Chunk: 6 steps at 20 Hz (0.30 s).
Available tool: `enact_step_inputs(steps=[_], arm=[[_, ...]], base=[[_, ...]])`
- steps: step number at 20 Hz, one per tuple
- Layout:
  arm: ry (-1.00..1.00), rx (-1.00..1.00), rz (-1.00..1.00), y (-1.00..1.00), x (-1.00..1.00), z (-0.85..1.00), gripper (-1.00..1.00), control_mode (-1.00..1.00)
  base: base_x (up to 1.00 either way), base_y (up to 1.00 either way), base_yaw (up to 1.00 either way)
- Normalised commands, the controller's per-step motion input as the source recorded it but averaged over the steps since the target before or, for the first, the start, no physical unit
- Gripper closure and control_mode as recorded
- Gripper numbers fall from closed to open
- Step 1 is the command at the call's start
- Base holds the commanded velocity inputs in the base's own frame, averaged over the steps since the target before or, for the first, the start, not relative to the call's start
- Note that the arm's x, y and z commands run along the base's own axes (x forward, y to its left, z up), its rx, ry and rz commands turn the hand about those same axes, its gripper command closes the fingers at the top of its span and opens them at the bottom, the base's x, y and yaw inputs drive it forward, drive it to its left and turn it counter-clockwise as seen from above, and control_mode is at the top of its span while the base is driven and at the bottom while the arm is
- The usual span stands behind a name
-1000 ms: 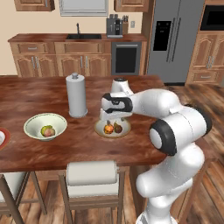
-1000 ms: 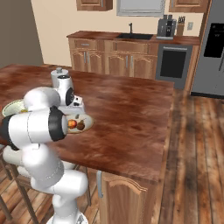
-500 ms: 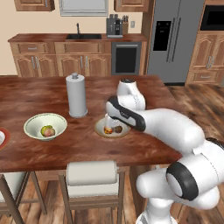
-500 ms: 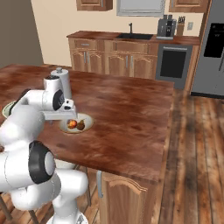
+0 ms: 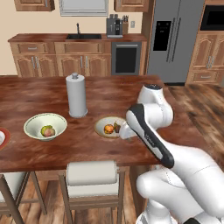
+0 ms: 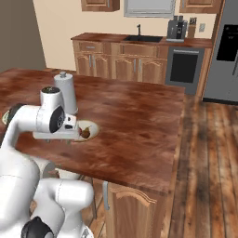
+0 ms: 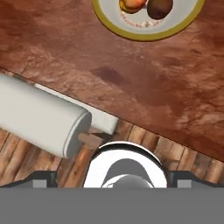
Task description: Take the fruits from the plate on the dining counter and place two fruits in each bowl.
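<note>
Hand view shows the orange fruit and brown fruit on the tan plate on the dining counter; end effector open, empty. Fruits seem light, smooth, slippery; grip across the middle.

Both base views are looking forward and down from behind the arm, sharing the surface; the hand view is looking straight down, close over its edge
</note>
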Motion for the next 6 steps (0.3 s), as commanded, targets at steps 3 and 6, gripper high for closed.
enact_step_inputs(steps=[3,6], arm=[[-0.03,0.03,-0.02,-0.17,-0.96,0.52,-1.00,-1.00],[-0.05,0.00,-0.03,-0.01,-0.89,0.58,-1.00,-1.00]], base=[[0.00,0.00,0.00],[0.00,0.00,0.00]])
